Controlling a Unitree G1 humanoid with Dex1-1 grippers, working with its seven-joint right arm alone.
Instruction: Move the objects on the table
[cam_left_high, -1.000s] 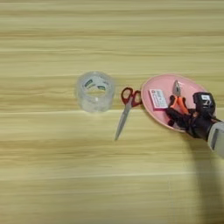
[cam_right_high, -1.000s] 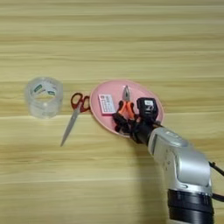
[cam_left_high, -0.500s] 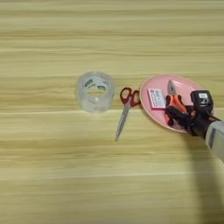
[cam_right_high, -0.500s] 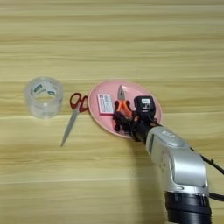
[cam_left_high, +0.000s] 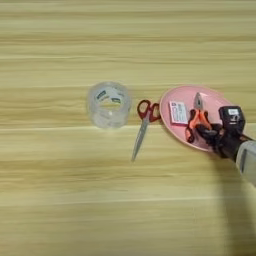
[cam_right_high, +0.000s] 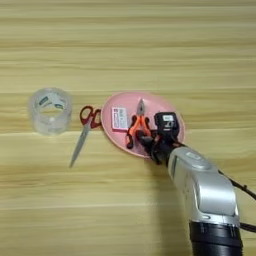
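Sitting over the pink plate (cam_right_high: 117, 102), the tool (cam_right_high: 148, 141) touches the pliers (cam_right_high: 138, 122); finger spread unreadable; dragging could tip the plate.

My gripper (cam_right_high: 150, 141) sits over the near right part of the plate (cam_right_high: 120, 100) and hides that stretch of rim, along with the end of one of the pliers' (cam_right_high: 137, 122) handles. My fingers are too dark and bunched to read. The print on the card (cam_right_high: 119, 118) is too small to make out. The left eye view cuts my forearm (cam_left_high: 247, 161) off at its right edge.
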